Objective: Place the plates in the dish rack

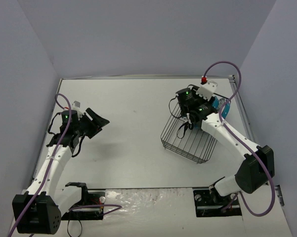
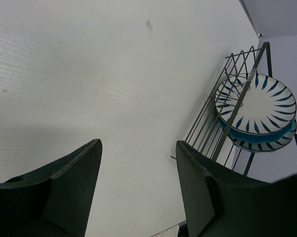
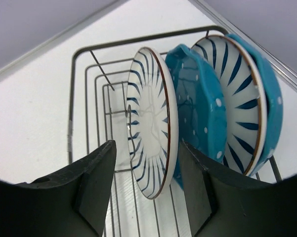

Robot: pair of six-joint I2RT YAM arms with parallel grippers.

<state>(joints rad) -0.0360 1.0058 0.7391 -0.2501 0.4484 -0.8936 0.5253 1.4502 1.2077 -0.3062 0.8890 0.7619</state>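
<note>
The left end effector (image 2: 138, 148) and right end effector (image 3: 146, 148) gape.

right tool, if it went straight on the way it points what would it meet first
Likely the nearest striped plate, standing on edge in the dish rack just ahead of the right tool.

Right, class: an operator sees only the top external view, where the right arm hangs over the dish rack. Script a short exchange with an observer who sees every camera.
Operator: How many plates stand in the dish rack?
Observer: Four, all on edge. From the wrist camera outward: first striped plate, first teal plate, second striped plate, second teal plate.
Operator: Are the jaws of the right gripper shut?
Observer: No, they stand open, one on each side of the first striped plate.
</note>
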